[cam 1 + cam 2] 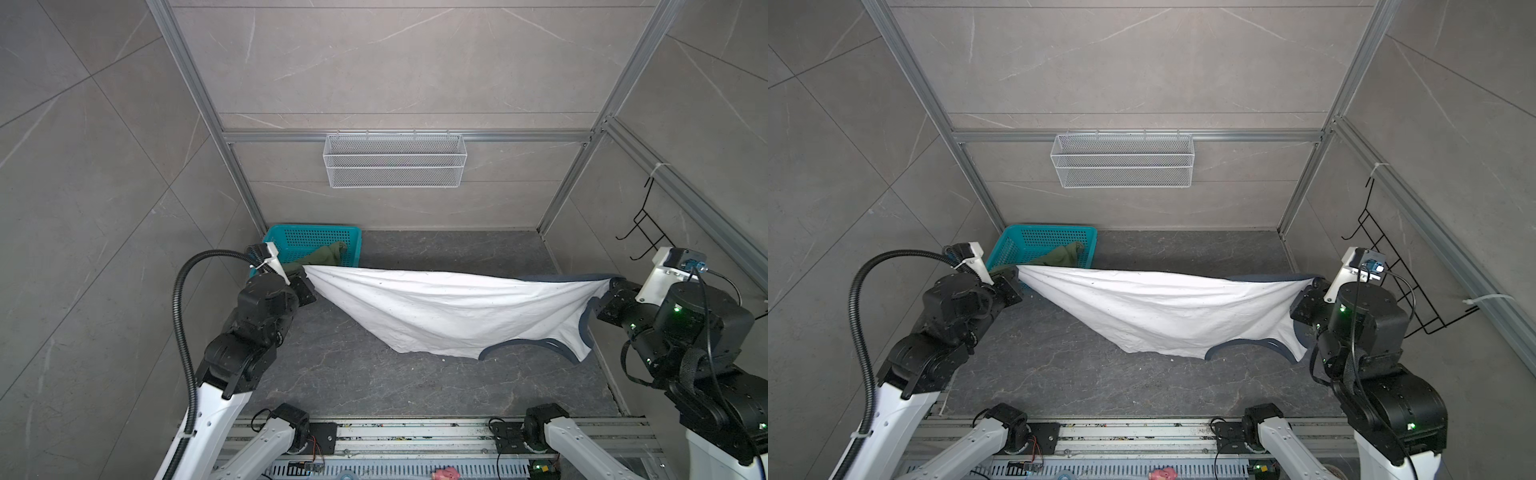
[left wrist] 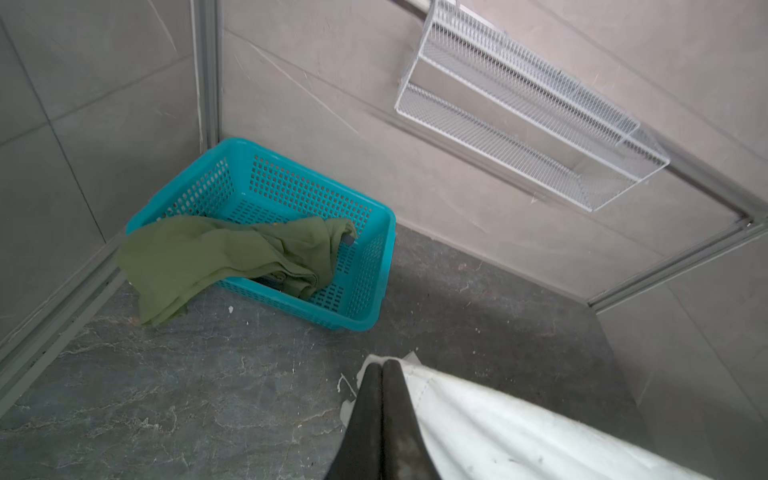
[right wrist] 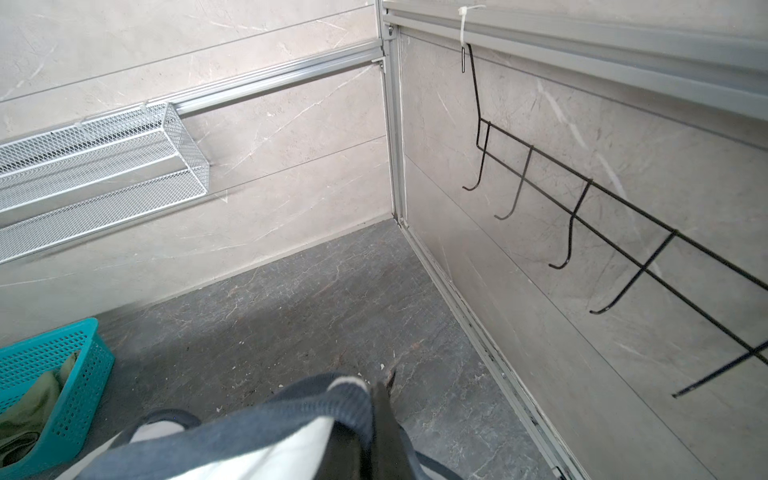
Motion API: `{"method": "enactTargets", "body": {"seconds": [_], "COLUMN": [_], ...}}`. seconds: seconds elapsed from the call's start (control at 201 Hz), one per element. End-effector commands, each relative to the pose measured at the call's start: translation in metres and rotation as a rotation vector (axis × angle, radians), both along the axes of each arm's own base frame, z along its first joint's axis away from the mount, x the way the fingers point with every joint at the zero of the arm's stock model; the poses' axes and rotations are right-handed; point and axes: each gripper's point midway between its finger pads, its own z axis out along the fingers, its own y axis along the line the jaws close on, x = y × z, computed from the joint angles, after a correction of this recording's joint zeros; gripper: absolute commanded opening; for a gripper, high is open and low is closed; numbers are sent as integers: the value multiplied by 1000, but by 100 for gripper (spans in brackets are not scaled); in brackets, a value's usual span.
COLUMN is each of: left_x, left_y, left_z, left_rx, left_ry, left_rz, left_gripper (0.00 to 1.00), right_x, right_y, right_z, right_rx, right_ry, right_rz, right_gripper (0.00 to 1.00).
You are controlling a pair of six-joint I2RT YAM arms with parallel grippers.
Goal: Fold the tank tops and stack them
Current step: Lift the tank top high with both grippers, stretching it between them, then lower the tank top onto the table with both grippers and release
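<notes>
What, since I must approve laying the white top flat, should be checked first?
1. Grip of the left claw on a corner of the white top: ok, shut on the cloth.
2. Grip of the right claw on the navy-trimmed end: ok, shut on the cloth.
3. Cloth spread flat: not ok, it hangs in folds below one taut edge.
4. Lowest fold off the table: cannot tell.
5. The green top out of the way: ok, it drapes over the basket rim, apart from the white one.
</notes>
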Motion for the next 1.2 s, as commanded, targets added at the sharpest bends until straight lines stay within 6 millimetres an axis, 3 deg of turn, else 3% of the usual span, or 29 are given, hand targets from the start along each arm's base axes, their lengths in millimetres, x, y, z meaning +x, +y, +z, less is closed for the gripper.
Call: {"method": "enactTargets", "body": {"seconds": [0.0, 0.169, 0.309, 0.578, 0.747, 0.836, 0.936, 1.2], "left_x": [-15, -29, -35, -75, -86, -67, -25, 119], "left_y": [32, 45, 41, 32, 25, 15, -8, -96], "left_z": [15, 5, 13, 75, 101, 94, 68, -64], "left_rx": [-6, -32, -35, -109, -133, -127, -107, -8], "left_ry": [-94, -99, -127, -321, -370, -315, -179, 285], "left_rz": [143, 194, 150, -4, -74, -85, -108, -211], "left_gripper": [0, 0, 0, 0, 0, 0, 0, 0], "right_x": [-6, -5, -11, -57, -66, -47, -10, 115], "right_y": [-6, -8, 1, 17, 1, -12, -18, -21], "right_z": [2, -18, -11, 42, 48, 33, 8, -83], "right_rx": [-17, 3, 20, 54, 59, 47, 13, -71], "right_ry": [-23, 34, -19, -251, -252, -162, -29, 296], "right_rz": [-26, -49, 17, 161, 75, -33, -113, -237], "right_gripper": [0, 0, 0, 0, 0, 0, 0, 0]}}
